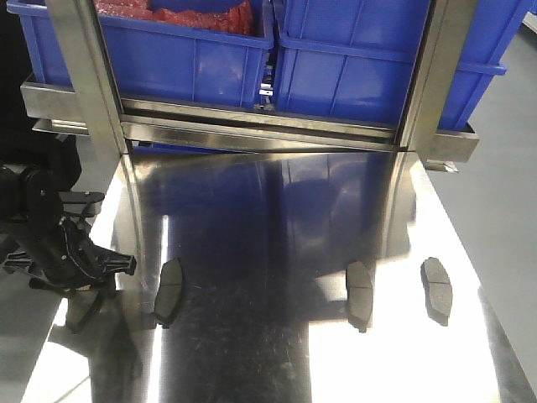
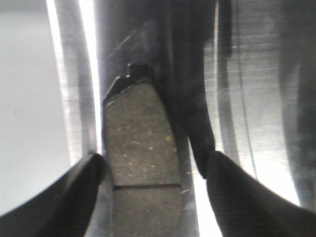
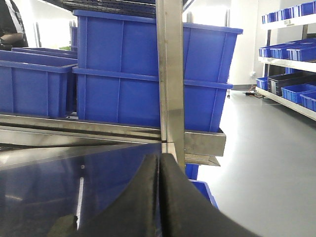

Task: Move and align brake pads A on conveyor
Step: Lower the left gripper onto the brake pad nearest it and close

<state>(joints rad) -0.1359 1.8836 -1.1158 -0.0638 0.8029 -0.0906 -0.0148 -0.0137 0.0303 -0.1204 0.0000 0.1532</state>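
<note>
Hanging over one brake pad (image 2: 140, 133), the left gripper (image 2: 153, 170) is spread wide. The right gripper (image 3: 159, 170) is squeezed closed, empty.

Tabletop (image 1: 252, 353): stainless sheet, glossy, near mirror, with fine random scratches. Brake pads (image 1: 169, 290): matt dark grey. In the left wrist view the friction face (image 2: 140, 143) is rough and grainy, grey-brown with pale flecks. The backing plate (image 2: 129, 74) edge looks like dark metal with a slight sheen. Left pincer (image 2: 154, 165) fingers (image 2: 74, 197): black, matt, fine weave-like texture. Right pincer (image 3: 159, 165): black, smooth, dull sheen, either rubber or plastic, can't tell which. Bins (image 1: 193, 63): blue moulded plastic, smooth, semi-gloss. Rack uprights (image 1: 84, 84) and rail (image 1: 252, 134): brushed steel, satin finish. Floor (image 3: 266, 163): grey, smooth, low gloss.
</note>
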